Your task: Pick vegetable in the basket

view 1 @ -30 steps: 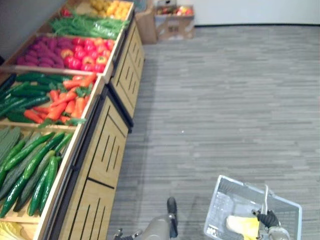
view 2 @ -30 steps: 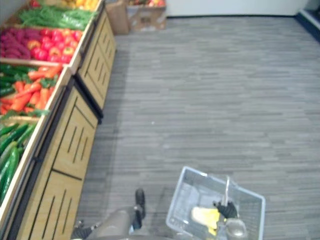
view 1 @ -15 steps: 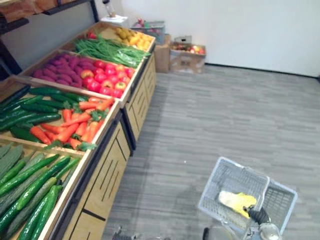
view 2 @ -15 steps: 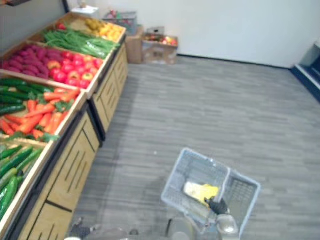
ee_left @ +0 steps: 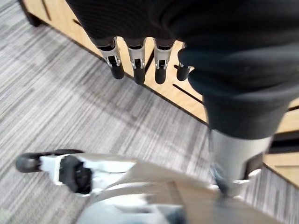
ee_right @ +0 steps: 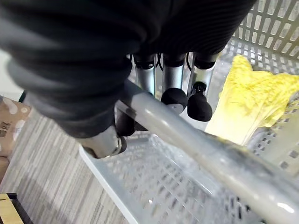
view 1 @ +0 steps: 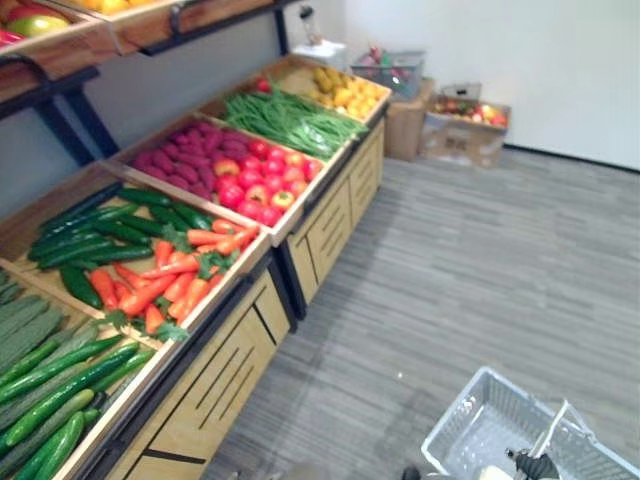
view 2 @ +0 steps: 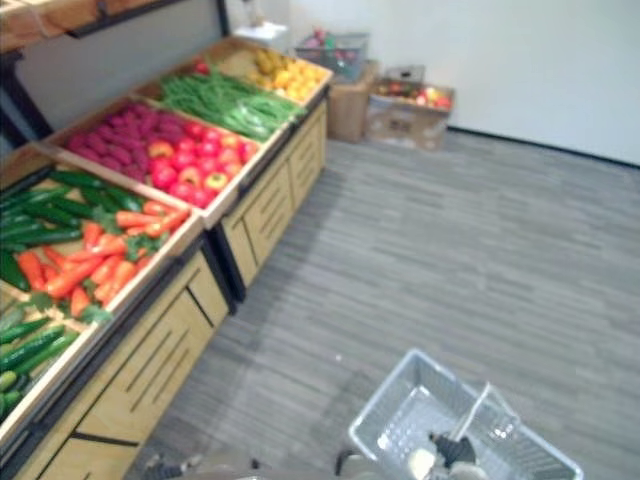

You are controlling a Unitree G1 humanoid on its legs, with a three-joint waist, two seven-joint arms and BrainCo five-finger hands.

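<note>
A light grey plastic basket (view 1: 452,412) hangs at the lower right over the floor, with my right hand (view 1: 535,465) at its handle. In the right wrist view my right hand (ee_right: 154,70) has its fingers curled round the grey handle bar (ee_right: 205,149). A yellow leafy cabbage (ee_right: 252,98) lies inside the basket. My left hand (ee_left: 135,60) hangs beside the wooden stand with its fingers straight and nothing in them.
A wooden produce stand (view 1: 230,370) runs along the left, holding cucumbers (view 1: 60,400), carrots (view 1: 170,285), red fruit (view 1: 255,175), green beans (view 1: 290,120) and yellow fruit (view 1: 340,90). Cardboard boxes (view 1: 450,130) stand by the far wall. Grey floor (view 1: 480,270) lies open to the right.
The whole picture has shifted: the camera now looks further up and along the stand. The basket stays on my right hand and sits lower in the picture.
</note>
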